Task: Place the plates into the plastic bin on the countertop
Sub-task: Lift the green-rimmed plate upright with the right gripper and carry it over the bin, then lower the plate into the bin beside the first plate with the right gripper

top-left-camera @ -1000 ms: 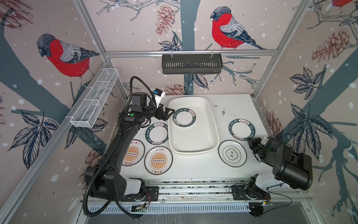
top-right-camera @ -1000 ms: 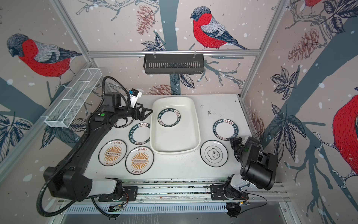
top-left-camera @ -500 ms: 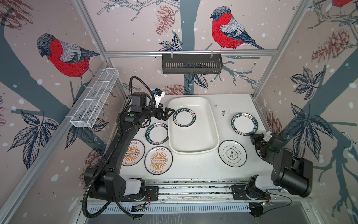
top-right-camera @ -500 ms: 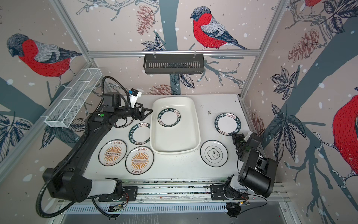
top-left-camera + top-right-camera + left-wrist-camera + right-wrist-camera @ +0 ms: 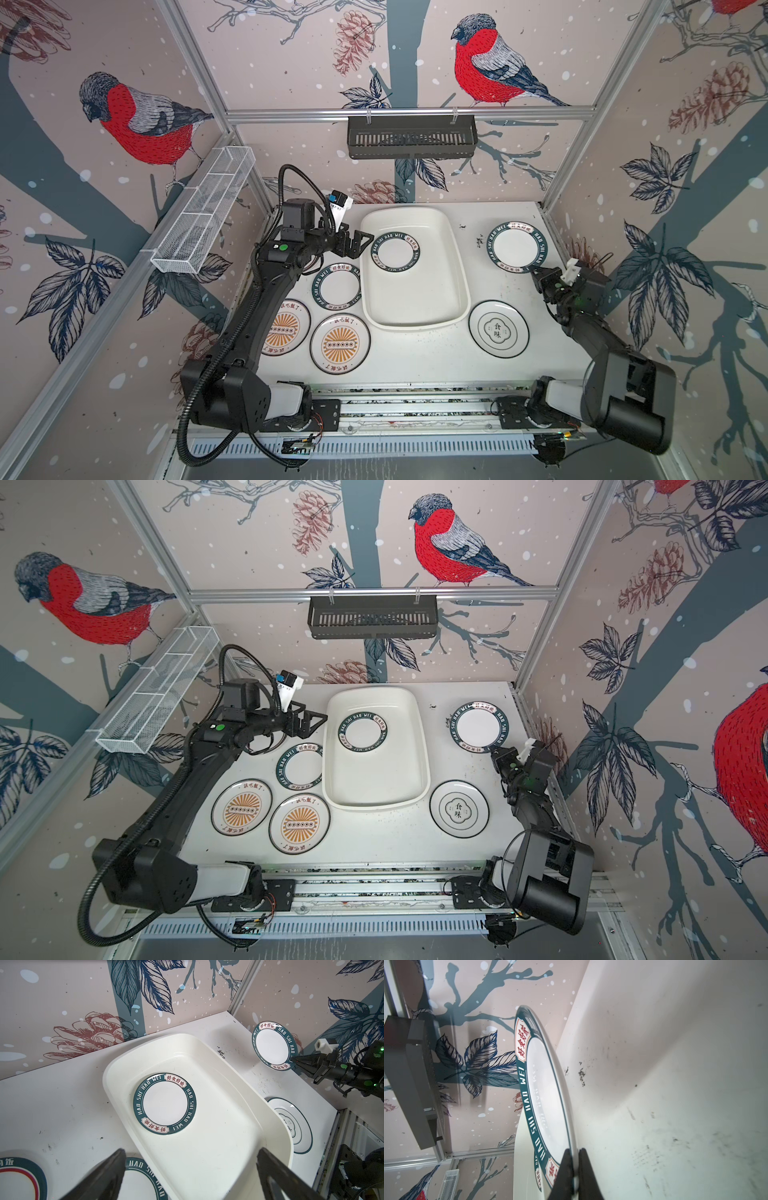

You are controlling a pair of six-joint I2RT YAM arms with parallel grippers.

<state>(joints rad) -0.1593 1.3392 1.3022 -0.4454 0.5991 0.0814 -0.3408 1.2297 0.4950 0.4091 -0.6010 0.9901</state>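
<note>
Sunburst plates (image 5: 340, 343), two side by side, lie nearest to the robot base on the left of the countertop (image 5: 415, 361), with an emblem plate (image 5: 498, 329) on the right. Further back, a lettered plate (image 5: 336, 286) lies just beside the left rim of the plastic bin (image 5: 415, 299), and a second lettered plate (image 5: 395, 252) lies flat inside the bin. The left gripper (image 5: 191, 1150) hovers at the bin's left rim, fingers spread wide and holding nothing. At the far right, the right gripper (image 5: 575, 1152) is clenched on the rim of a third lettered plate (image 5: 517, 247), which is tilted and lifted off the countertop.
</note>
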